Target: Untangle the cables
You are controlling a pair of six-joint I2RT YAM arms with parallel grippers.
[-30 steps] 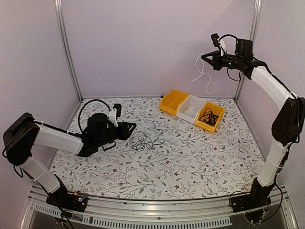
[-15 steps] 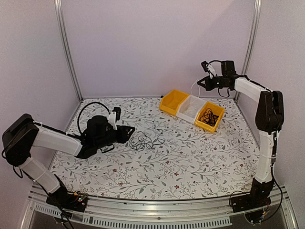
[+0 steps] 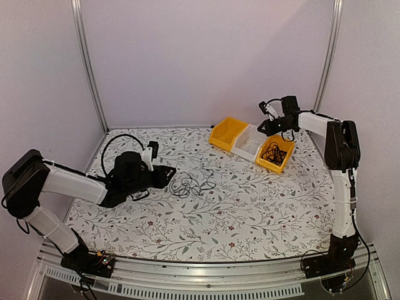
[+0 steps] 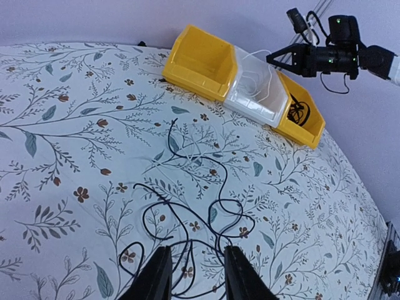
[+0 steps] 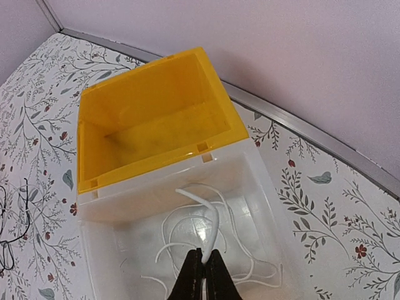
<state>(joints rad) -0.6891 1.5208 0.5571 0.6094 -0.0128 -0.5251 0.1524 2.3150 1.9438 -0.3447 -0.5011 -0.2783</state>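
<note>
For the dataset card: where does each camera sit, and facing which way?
Top: fixed above and behind the bases, looking down on the table; both arms show, left claw by the black cables, right claw over the white bin.
Left wrist: low over the table, facing across it toward the bins; own fingers at the bottom edge.
Right wrist: above the white bin, looking down into it; claw tips shut on a white cable.
Shared: top and left wrist both show black cables, bins, right claw.

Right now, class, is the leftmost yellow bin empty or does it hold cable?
Empty: the leftmost yellow bin shows only bare yellow walls and floor inside.
</note>
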